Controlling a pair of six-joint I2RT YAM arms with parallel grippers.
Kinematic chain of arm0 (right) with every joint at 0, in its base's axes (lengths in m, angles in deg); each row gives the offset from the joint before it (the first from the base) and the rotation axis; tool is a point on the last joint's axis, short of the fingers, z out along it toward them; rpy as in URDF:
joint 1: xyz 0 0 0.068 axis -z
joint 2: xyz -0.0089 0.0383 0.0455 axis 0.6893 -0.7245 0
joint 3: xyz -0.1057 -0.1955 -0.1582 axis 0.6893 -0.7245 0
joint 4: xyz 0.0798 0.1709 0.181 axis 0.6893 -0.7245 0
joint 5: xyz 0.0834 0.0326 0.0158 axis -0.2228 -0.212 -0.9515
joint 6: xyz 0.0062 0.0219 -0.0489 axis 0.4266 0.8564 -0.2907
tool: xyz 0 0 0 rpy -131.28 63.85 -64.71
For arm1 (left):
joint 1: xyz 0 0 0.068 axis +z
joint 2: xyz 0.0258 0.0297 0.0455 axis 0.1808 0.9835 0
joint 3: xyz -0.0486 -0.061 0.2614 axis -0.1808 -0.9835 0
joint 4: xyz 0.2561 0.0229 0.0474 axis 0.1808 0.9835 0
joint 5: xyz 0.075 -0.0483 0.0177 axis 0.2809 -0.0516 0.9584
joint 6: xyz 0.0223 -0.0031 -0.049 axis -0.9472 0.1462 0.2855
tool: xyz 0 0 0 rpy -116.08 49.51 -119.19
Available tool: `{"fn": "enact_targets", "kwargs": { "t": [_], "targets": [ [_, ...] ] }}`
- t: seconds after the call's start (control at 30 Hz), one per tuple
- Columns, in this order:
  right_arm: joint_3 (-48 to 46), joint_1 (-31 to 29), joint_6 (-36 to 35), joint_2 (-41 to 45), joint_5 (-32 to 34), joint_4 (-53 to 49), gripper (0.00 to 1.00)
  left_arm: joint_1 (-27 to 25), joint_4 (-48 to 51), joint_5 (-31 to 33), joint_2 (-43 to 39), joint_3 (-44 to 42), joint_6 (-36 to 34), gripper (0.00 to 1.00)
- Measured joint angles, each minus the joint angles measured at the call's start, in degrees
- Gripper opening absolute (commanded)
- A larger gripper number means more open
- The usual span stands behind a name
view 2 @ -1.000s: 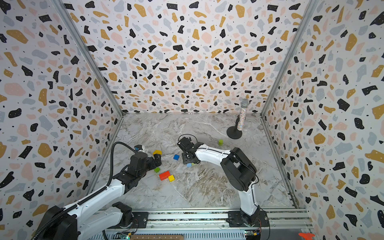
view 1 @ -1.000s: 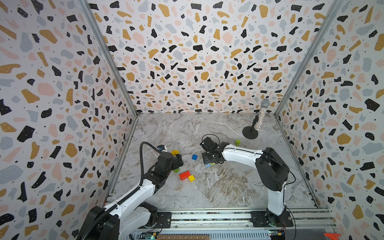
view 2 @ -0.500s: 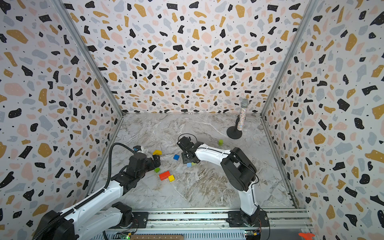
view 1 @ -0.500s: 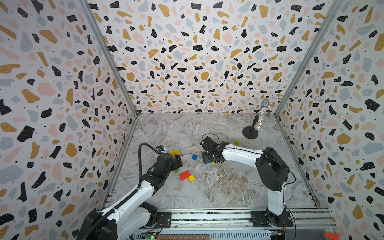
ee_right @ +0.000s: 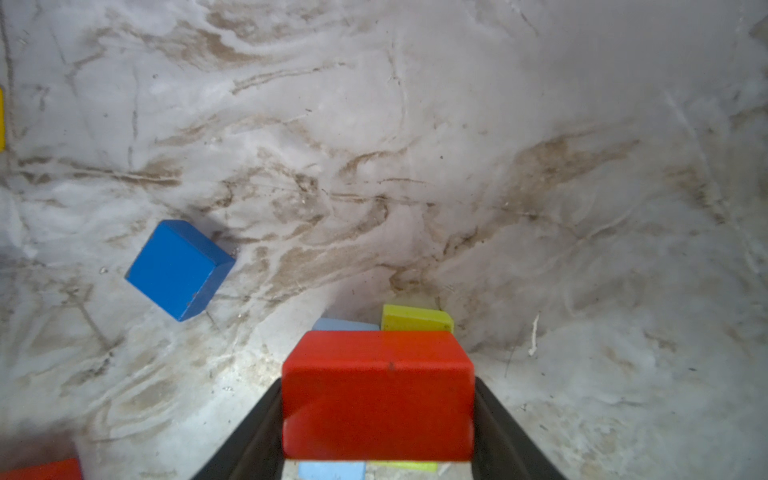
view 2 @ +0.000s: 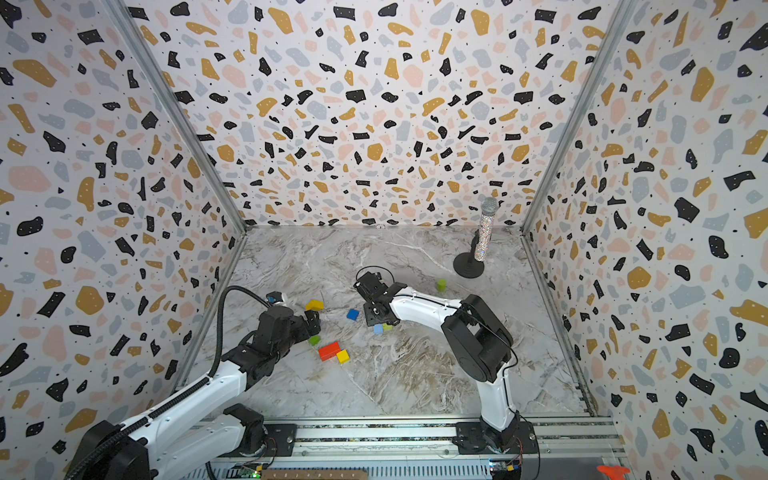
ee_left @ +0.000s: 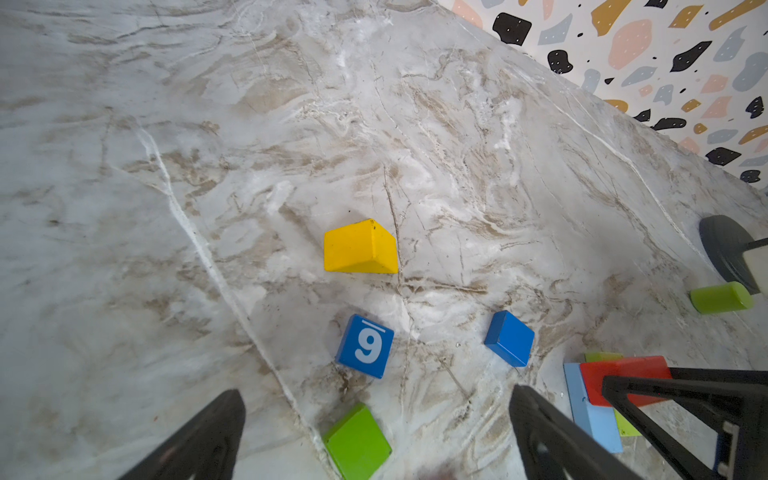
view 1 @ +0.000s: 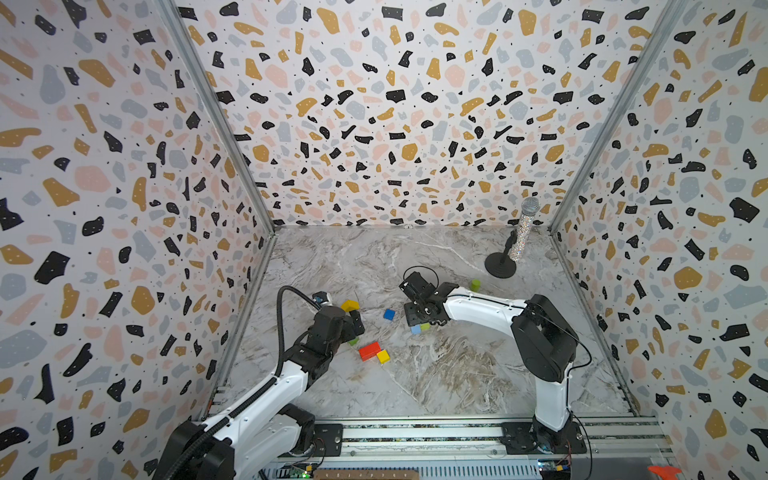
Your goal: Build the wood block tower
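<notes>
Near the middle of the tabletop (view 1: 457,374), grips a red block (ee_right: 378,395) with the right end effector (ee_right: 377,382), squeezed tight between its two black fingers (ee_right: 492,419). Holds it right over a light blue block (view 1: 415,329) and a yellow-green block (view 1: 424,326), side by side. Cannot tell if resting on them or just above them.

Over on the left, spreads the left end effector (ee_left: 376,392) wide apart, with nothing in it. Points it at a green cube (ee_left: 357,442), seen between its fingers in the left wrist view and touched by neither. Just past that, a blue cube with a white 9 (ee_left: 365,346), flat on the tabletop. A bit farther on, a yellow wedge (ee_left: 360,248), all alone. Between the two end effectors, a plain blue cube (view 1: 389,314), near the red block but apart from it.

Nearer the front edge of the tabletop, a red brick (view 1: 369,350) and a small yellow cube (view 1: 382,356), touching each other, near the green cube. Far back on the right, a green round block (view 1: 475,284), near the black foot of a glittery microphone (view 1: 521,237) and well apart from every other block. All those loose blocks down flat on the tabletop, one layer only.
</notes>
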Motion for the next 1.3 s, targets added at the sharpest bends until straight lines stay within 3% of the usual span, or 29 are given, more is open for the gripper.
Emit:
{"fn": "enact_targets", "kwargs": {
  "t": [0.23, 0.43, 0.73, 0.9, 1.3],
  "targets": [
    [0.0, 0.0, -0.3, 0.0, 0.1, 0.0, 0.74, 0.0, 0.8, 0.7, -0.2, 0.0, 0.1, 1.00],
    [0.0, -0.5, -2.8, 0.0, 1.0, 0.0, 0.93, 0.0, 3.7, 2.9, -1.6, 1.8, 0.0, 1.00],
    [0.5, -3.9, -6.7, 2.8, 4.2, -1.2, 0.92, 1.0, 9.1, 7.1, -2.3, 6.5, 0.1, 1.00],
    [1.8, -5.7, -7.4, 6.2, 4.0, -1.9, 0.85, 7.8, 10.8, 4.3, -2.8, 7.7, 0.2, 1.00],
    [3.5, -12.1, -7.0, 7.0, 1.0, 0.5, 0.87, 22.0, 14.8, -3.2, -5.5, 7.5, 1.5, 1.00]
  ]
}}
